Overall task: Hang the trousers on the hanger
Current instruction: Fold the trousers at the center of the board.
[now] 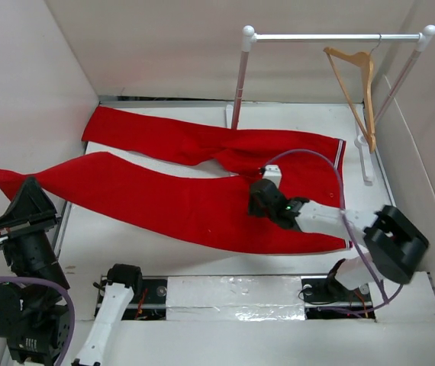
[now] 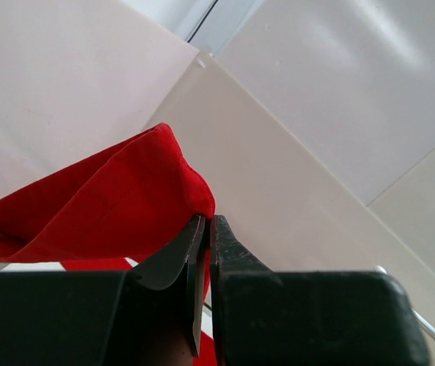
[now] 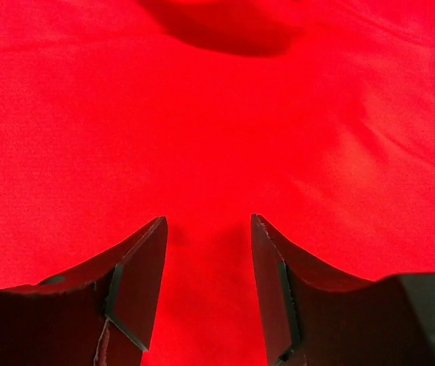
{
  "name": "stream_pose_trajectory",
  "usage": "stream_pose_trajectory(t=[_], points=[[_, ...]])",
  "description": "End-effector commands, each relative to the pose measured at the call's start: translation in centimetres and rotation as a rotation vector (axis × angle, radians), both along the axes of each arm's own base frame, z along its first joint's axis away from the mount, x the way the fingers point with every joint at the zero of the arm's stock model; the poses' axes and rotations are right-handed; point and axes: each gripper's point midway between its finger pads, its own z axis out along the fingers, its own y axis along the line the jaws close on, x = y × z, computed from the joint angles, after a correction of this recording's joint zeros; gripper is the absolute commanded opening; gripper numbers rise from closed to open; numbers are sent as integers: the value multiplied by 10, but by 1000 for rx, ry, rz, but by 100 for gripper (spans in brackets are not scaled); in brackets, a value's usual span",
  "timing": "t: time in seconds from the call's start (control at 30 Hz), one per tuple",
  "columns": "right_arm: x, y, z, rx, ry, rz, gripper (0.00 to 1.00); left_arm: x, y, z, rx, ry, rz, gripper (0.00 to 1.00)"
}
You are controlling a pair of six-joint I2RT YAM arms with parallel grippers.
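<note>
Trousers (image 1: 202,200) are spread across the white bench (image 1: 141,248), with both legs stretched out to the left and the striped waistband (image 1: 343,156) kept at the right, near the foot of the clothes rail (image 1: 332,36). The end of the nearer leg is lifted off the bench at the far left, pinched tight by the left hand (image 2: 206,223), fabric bunched right at the fingertips. The right hand (image 3: 208,221) is held spread apart with nothing gripped, just over the red cloth around the crotch. The wooden hanger (image 1: 360,80) is hung tilted by its hook at the rail's right end, apart from the trousers.
</note>
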Motion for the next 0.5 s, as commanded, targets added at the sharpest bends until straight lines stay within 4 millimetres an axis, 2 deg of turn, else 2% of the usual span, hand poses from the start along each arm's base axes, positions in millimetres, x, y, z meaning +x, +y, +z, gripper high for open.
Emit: stream_pose_trajectory(t=[0.0, 0.03, 0.07, 0.13, 0.2, 0.23, 0.3, 0.33, 0.4, 0.47], points=[[3, 8, -23, -155, 29, -6, 51, -22, 9, 22, -6, -94, 25, 0], [0, 11, -33, -186, 48, -6, 46, -26, 11, 23, -2, -98, 35, 0], [-13, 18, -54, -221, 88, 11, 42, -29, 12, 26, -4, -107, 32, 0], [-35, 31, -69, -242, 108, 50, 39, -31, 13, 28, -7, -111, 34, 0], [-54, 36, -76, -233, 123, 71, 39, -30, 13, 26, -8, -109, 35, 0], [-69, 32, -84, -239, 146, 86, 39, -29, 13, 26, -8, -109, 35, 0], [-95, 40, -83, -190, 158, 117, 39, -27, 13, 24, -8, -105, 36, 0], [-107, 31, -89, -197, 180, 125, 39, -27, 13, 24, -9, -105, 37, 0], [-122, 30, -82, -162, 183, 127, 39, -25, 13, 22, -10, -102, 40, 0], [-123, 22, -76, -159, 176, 110, 39, -25, 14, 19, -13, -99, 43, 0]])
